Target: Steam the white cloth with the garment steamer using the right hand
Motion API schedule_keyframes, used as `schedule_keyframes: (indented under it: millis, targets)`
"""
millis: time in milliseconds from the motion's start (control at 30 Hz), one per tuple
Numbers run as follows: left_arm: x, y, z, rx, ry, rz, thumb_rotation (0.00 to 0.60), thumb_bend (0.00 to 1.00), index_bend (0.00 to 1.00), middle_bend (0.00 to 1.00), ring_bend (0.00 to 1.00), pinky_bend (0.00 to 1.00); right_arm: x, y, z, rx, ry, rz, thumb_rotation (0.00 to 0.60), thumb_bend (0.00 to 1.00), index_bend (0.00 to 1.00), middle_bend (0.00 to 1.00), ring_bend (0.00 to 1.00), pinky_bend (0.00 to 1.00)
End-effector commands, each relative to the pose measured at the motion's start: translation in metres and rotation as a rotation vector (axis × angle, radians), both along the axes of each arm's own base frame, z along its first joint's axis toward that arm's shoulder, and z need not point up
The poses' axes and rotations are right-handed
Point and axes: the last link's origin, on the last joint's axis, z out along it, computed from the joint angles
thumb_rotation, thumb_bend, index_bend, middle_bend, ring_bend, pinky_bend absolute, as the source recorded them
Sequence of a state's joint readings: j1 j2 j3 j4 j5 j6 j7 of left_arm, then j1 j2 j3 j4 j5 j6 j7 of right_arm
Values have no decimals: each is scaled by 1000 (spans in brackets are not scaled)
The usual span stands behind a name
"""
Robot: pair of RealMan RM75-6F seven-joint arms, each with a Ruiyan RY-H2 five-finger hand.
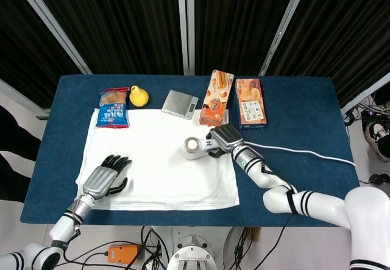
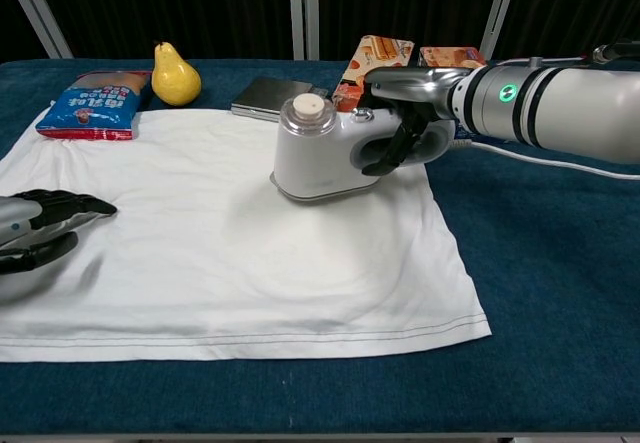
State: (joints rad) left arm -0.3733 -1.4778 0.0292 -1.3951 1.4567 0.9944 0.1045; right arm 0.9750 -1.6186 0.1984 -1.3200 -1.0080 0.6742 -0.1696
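Note:
A white cloth (image 1: 158, 160) (image 2: 230, 253) lies spread flat on the blue table. My right hand (image 1: 223, 139) (image 2: 405, 113) grips the handle of the white garment steamer (image 1: 195, 147) (image 2: 318, 155), whose flat face sits on or just above the cloth's right half. A white cord (image 1: 292, 151) trails from the steamer to the right. My left hand (image 1: 106, 177) (image 2: 40, 228) rests on the cloth's left edge, fingers slightly curled, holding nothing.
Along the far side stand a blue snack bag (image 1: 113, 109), a yellow pear (image 1: 139, 95), a grey kitchen scale (image 1: 180, 104) and two orange biscuit boxes (image 1: 216, 98) (image 1: 250, 102). The table's right part (image 1: 317, 117) is bare blue cloth.

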Motion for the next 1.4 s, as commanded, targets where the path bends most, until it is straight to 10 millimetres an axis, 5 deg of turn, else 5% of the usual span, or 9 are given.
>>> schedule_keyframes:
  millis: [33, 833, 1033, 1400]
  targets:
    - [0, -1, -2, -3, 9, -3, 0, 405, 84, 58, 0, 0, 3, 2, -7, 23, 11, 4, 600, 442, 1000, 941, 967, 671]
    - [-1, -4, -2, 1, 22, -7, 0, 404, 84, 57, 0, 0, -13, 75, 7, 230, 114, 167, 600, 442, 1000, 941, 968, 672]
    - [0, -4, -1, 6, 18, -12, 0, 404, 84, 58, 0, 0, 0, 64, 15, 148, 32, 172, 600, 441, 1000, 941, 968, 672]
    - [2, -4, -1, 8, 19, -17, 0, 404, 84, 58, 0, 0, 22, 44, -22, 96, 28, 194, 600, 442, 1000, 941, 968, 672]
